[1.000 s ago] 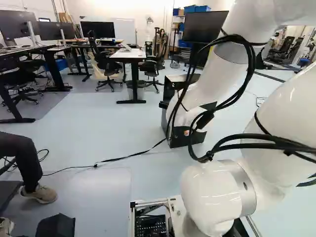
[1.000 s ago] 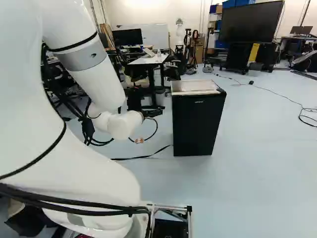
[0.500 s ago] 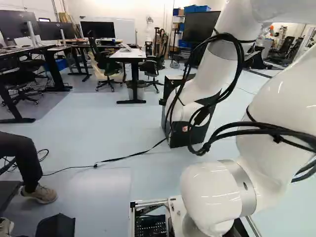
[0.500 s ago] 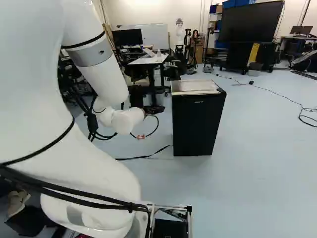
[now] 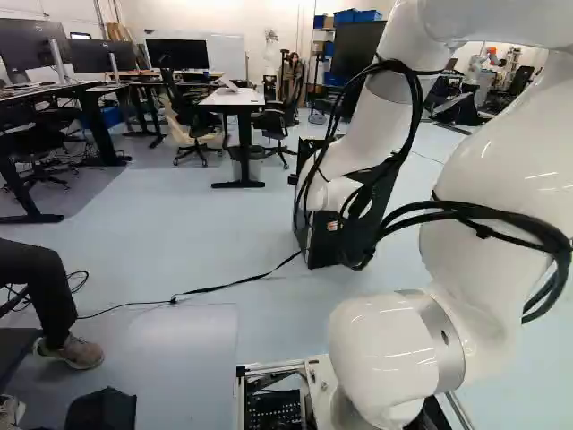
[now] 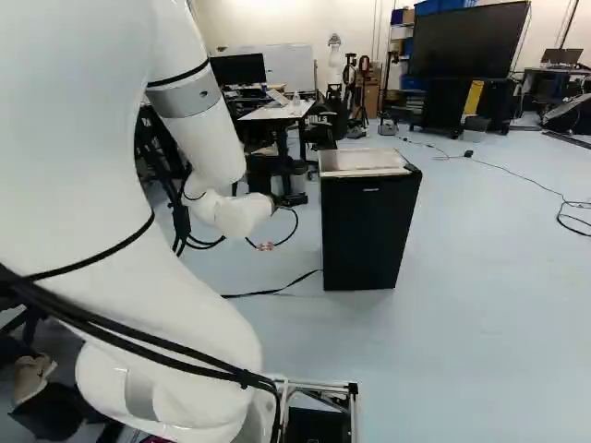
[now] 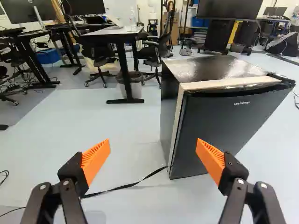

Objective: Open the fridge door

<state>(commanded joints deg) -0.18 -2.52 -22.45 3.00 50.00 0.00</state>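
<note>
In the right base view my gripper [image 6: 294, 199] hangs just left of the black fridge [image 6: 369, 235], below the level of its top. The wrist view has the gripper [image 7: 153, 156] open, with nothing between its orange pads [image 7: 96, 161]. Ahead of it stands the fridge, upright, its dark front door [image 7: 229, 123] shut against the light rim along the top and one side. One finger overlaps the lower door face in that view; no contact is visible. In the left base view the arm hides part of the fridge [image 5: 313, 237].
A black strap [image 7: 126, 185] runs over the floor to the fridge's foot. Beyond stand a white-topped desk [image 5: 235, 97], office chairs [image 5: 192, 112] and a large screen [image 6: 469, 41]. A seated person's leg and shoe [image 5: 72, 351] are at the left of the left base view.
The arm has swung, its forearm shifting left in the left base view and right in the right base view. The gripper has come slightly closer to the fridge's side. Base and fridge have not moved.
</note>
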